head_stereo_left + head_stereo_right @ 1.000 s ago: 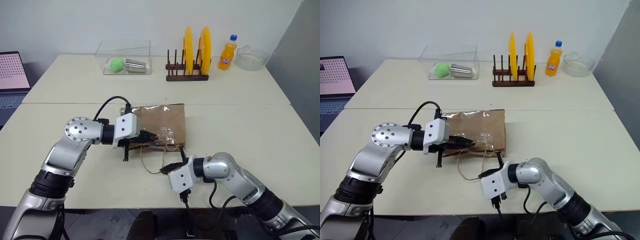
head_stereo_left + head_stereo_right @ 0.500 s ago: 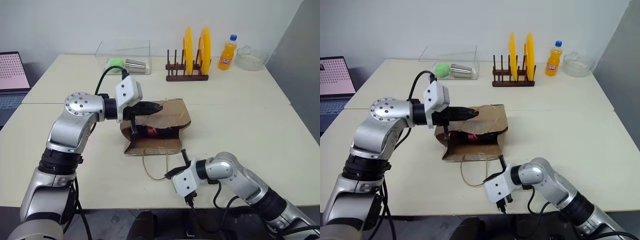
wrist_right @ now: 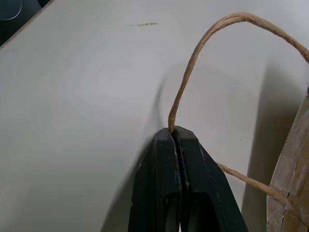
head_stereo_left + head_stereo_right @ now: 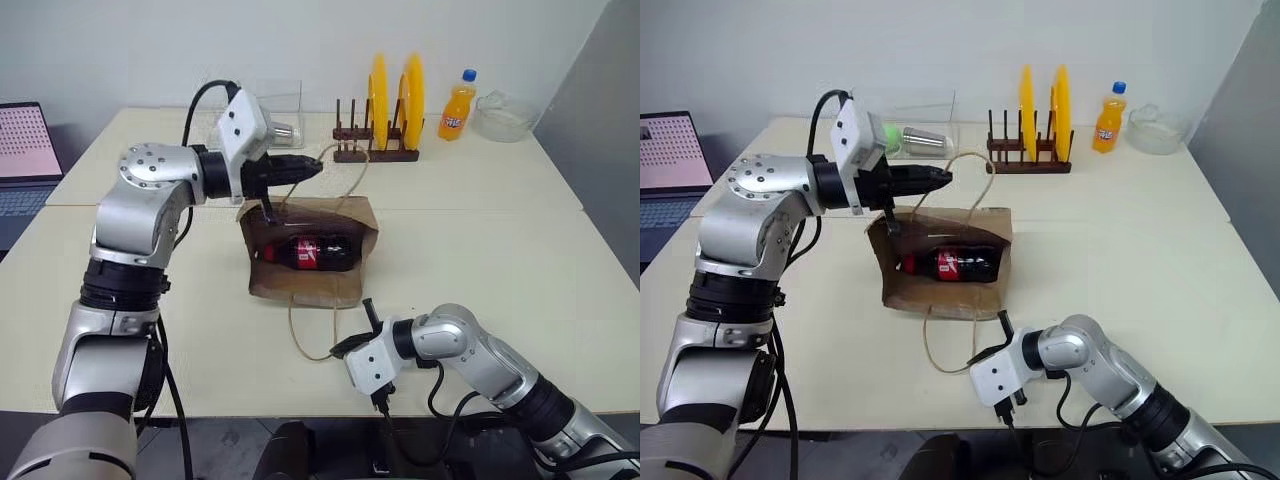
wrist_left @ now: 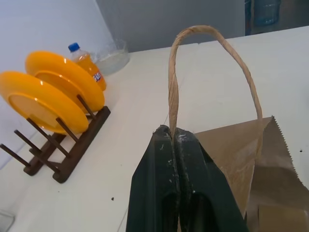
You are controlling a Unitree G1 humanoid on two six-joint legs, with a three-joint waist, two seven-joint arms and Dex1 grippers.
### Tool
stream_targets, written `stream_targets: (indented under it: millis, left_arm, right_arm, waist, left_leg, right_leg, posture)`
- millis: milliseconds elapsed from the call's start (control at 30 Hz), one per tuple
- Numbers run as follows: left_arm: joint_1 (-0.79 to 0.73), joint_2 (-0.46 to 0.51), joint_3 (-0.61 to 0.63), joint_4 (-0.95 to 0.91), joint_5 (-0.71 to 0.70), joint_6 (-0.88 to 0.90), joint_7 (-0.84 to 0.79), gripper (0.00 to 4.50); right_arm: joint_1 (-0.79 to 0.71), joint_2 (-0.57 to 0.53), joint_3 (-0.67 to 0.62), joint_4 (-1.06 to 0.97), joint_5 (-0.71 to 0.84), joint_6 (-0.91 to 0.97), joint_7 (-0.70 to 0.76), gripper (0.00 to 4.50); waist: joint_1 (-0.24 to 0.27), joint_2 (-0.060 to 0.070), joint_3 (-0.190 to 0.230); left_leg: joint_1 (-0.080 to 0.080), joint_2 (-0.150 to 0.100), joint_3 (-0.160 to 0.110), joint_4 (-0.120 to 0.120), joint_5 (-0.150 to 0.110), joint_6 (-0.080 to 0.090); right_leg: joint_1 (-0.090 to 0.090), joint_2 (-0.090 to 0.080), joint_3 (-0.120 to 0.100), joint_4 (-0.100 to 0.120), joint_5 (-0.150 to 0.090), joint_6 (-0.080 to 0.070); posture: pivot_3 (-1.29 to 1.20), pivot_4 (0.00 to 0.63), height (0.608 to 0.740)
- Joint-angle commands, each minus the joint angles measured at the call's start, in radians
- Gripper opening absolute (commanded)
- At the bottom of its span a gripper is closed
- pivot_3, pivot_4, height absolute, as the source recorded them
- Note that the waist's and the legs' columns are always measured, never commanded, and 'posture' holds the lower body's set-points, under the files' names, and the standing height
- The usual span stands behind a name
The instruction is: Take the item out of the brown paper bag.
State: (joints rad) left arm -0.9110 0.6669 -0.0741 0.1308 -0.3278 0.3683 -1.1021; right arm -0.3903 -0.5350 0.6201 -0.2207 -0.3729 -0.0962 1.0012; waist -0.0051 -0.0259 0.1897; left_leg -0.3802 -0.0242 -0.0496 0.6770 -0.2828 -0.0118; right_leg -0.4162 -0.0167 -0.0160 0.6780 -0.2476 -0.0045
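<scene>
The left gripper [image 4: 312,165] is up high, pinched shut on one cord handle [image 5: 212,53] of the brown paper bag [image 4: 310,285]. The left wrist view shows the pinch up close, with the cord coming out between the two black fingers [image 5: 157,169]. From the head views you can see the bag's mouth pulled open toward the robot, which the wrist views miss.

The right gripper [image 4: 350,342] sits low near the table's front edge, squeezed shut on the other cord handle [image 3: 193,63]. Its wrist view shows that cord looping out over bare table [image 4: 520,250].

The item [image 4: 308,252] lies inside the open bag, on the bag's bottom side. It is a red and black bottle lying flat, its long way running left to right, with the red cap end at the left.

Far back on the table stand a rack with two yellow plates [image 4: 376,110], an orange soda bottle [image 4: 455,105], a glass bowl [image 4: 503,115] and a clear box [image 4: 925,118]. A laptop [image 4: 25,165] sits at the left.
</scene>
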Motion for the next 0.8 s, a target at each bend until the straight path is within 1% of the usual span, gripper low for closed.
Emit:
stream_targets:
  millis: [33,67,167,233,267,367,433,533,600,667,800]
  left_arm:
    - [-0.003,0.015,0.024,-0.026,-0.011,-0.024,-0.03,0.0]
    - [0.003,0.016,0.023,-0.034,-0.015,-0.022,-0.038,0.0]
    - [0.013,0.017,0.023,-0.044,-0.02,-0.015,-0.053,0.0]
    - [0.018,0.016,0.024,-0.046,-0.023,-0.01,-0.061,0.0]
    - [0.021,0.016,0.025,-0.05,-0.026,-0.005,-0.064,0.0]
    - [0.031,0.016,0.025,-0.058,-0.026,-0.004,-0.071,0.0]
    - [0.035,0.015,0.025,-0.061,-0.025,-0.004,-0.073,0.0]
    - [0.037,0.012,0.024,-0.062,-0.027,-0.004,-0.075,0.0]
    - [0.035,0.01,0.024,-0.057,-0.027,-0.005,-0.076,0.0]
    - [0.03,0.007,0.023,-0.048,-0.025,-0.012,-0.078,0.0]
    - [0.014,-0.001,0.024,-0.029,-0.023,-0.022,-0.079,0.0]
  right_arm:
    - [0.017,-0.005,-0.021,-0.018,0.018,0.022,0.007,0.02]
    - [0.016,-0.005,-0.036,-0.029,0.036,0.032,0.01,0.02]
    - [0.009,-0.023,-0.075,-0.075,0.075,0.085,0.039,0.6]
    - [0.011,-0.045,-0.109,-0.136,0.127,0.15,0.079,1.21]
    - [0.015,-0.063,-0.131,-0.176,0.166,0.187,0.106,1.59]
    - [0.021,-0.12,-0.229,-0.297,0.309,0.31,0.167,1.59]
    - [0.017,-0.152,-0.317,-0.384,0.447,0.425,0.199,1.59]
    - [-0.038,-0.168,-0.428,-0.451,0.611,0.584,0.198,1.59]
    - [-0.1,-0.142,-0.474,-0.447,0.685,0.669,0.155,1.59]
    - [-0.161,-0.102,-0.466,-0.415,0.694,0.705,0.099,1.59]
    - [-0.299,0.001,-0.307,-0.266,0.535,0.651,-0.025,1.59]
  waist:
    - [0.0,0.0,0.0]
    - [0.0,0.0,0.0]
    - [0.0,0.0,0.0]
    - [0.0,0.0,0.0]
    - [0.0,0.0,0.0]
    - [0.001,0.0,0.0]
    - [0.001,0.0,0.0]
    - [0.001,0.0,0.0]
    - [-0.003,0.0,0.0]
    - [-0.003,0.0,0.0]
    - [-0.004,0.0,0.0]
  left_leg:
    - [0.0,0.0,0.0,0.0,0.0,0.0]
    - [0.0,0.0,0.0,0.0,0.0,0.0]
    - [0.0,0.0,0.0,0.0,0.0,0.0]
    - [0.0,0.0,0.0,0.0,0.0,0.0]
    - [0.0,0.0,0.0,0.001,0.0,0.0]
    - [-0.001,0.0,0.0,0.0,0.0,0.0]
    - [-0.001,0.0,-0.001,0.0,0.0,0.0]
    - [-0.001,0.0,-0.001,0.0,0.0,0.0]
    - [-0.001,0.0,0.0,0.0,0.0,0.001]
    - [-0.001,0.0,0.0,0.0,0.0,0.001]
    - [-0.002,0.0,0.0,0.0,0.0,0.0]
  right_leg:
    - [0.0,0.0,0.0,0.0,0.0,0.0]
    - [0.0,0.0,0.0,0.0,0.0,0.0]
    - [0.0,0.0,0.0,0.0,0.0,0.0]
    - [0.0,0.0,0.0,0.0,0.0,0.0]
    - [0.0,0.0,0.0,0.0,0.0,0.0]
    - [-0.001,0.0,0.0,0.0,0.0,0.0]
    - [-0.001,0.0,0.0,0.0,0.0,0.0]
    - [-0.001,0.0,0.0,0.0,0.0,0.0]
    - [-0.001,0.0,0.0,0.0,0.0,0.0]
    - [-0.001,0.0,0.0,0.001,0.0,0.0]
    - [-0.003,0.0,0.0,0.002,0.0,0.0]
  posture:
    - [0.0,0.15,0.74]
    - [0.0,0.15,0.74]
    - [0.0,0.15,0.74]
    - [0.0,0.15,0.74]
    - [0.0,0.15,0.74]
    - [0.0,0.15,0.74]
    - [0.0,0.15,0.74]
    - [0.0,0.15,0.74]
    - [0.0,0.15,0.74]
    - [0.0,0.15,0.74]
    - [0.0,0.15,0.74]
